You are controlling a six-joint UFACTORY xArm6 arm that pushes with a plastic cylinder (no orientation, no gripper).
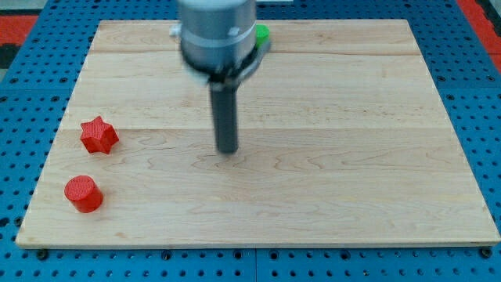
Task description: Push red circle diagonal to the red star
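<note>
My tip (227, 150) rests on the wooden board (352, 157) near its middle, well apart from both red blocks; I have no fingers, only the dark rod. The red circle (83, 193) sits near the board's near left corner. The red star (99, 135) lies just beyond it, slightly to the right, the two apart. A green block (263, 33) (shape unclear, mostly hidden by the arm) peeks out at the far edge.

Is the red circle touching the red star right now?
Apart. The camera view shows bare wood between the red star and the red circle below it.
</note>
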